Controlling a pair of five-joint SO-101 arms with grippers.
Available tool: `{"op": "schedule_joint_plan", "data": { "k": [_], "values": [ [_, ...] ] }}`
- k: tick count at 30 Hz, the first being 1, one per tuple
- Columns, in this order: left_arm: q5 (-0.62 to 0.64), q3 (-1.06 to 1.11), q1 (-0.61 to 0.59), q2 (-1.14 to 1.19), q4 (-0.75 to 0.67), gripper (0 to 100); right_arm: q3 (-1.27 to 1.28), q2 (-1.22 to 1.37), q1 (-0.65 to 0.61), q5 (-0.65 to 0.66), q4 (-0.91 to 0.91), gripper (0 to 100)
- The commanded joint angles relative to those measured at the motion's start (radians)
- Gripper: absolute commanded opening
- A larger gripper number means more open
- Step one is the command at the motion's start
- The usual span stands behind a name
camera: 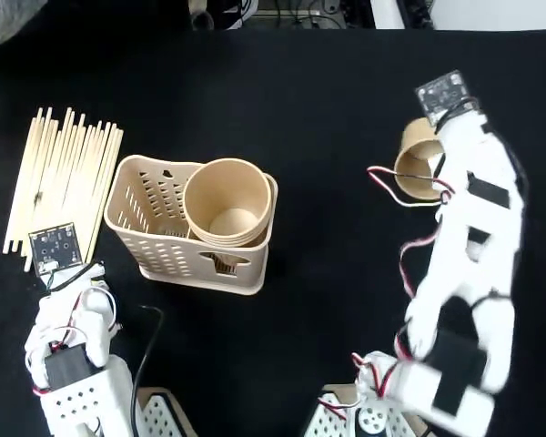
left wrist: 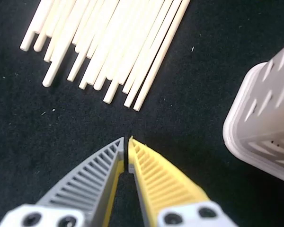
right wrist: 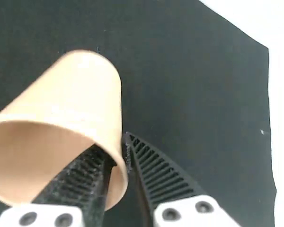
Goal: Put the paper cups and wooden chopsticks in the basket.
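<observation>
Closest in the high view looms the right arm (camera: 464, 273), its jaws clamped on the wall of a tan paper cup (right wrist: 71, 109), one jaw inside the mouth and one outside, a pinch that suits so thin a rim. That cup is held tilted at far right over the black counter (camera: 328, 100), well apart from the beige slotted basket (camera: 164, 250), whose right compartment already holds nested cups (camera: 227, 205). At near left, the left arm (camera: 68, 346) has its jaws clenched on nothing, tips just short of the near ends of the pale wooden chopsticks (left wrist: 109, 42). These lie fanned flat to the left of the basket, so the arm looks poised to pick them up.
</observation>
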Motion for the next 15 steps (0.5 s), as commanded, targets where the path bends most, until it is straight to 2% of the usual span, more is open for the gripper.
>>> {"op": "schedule_joint_plan", "data": {
  "k": [1,7,11,15],
  "values": [
    [-0.009,0.018,-0.004,-0.008,-0.018,3,-0.070,-0.197,-0.014,-0.066,0.193,1.1],
    [-0.009,0.018,-0.005,-0.008,-0.017,3,-0.225,-0.404,-0.137,-0.098,0.611,1.1],
    [-0.009,0.018,-0.007,-0.008,-0.017,3,-0.392,-0.473,-0.242,-0.221,0.853,1.1],
    [-0.009,0.018,-0.007,-0.008,-0.017,3,-0.550,-0.481,-0.397,-0.315,1.022,1.1]
  ]
}}
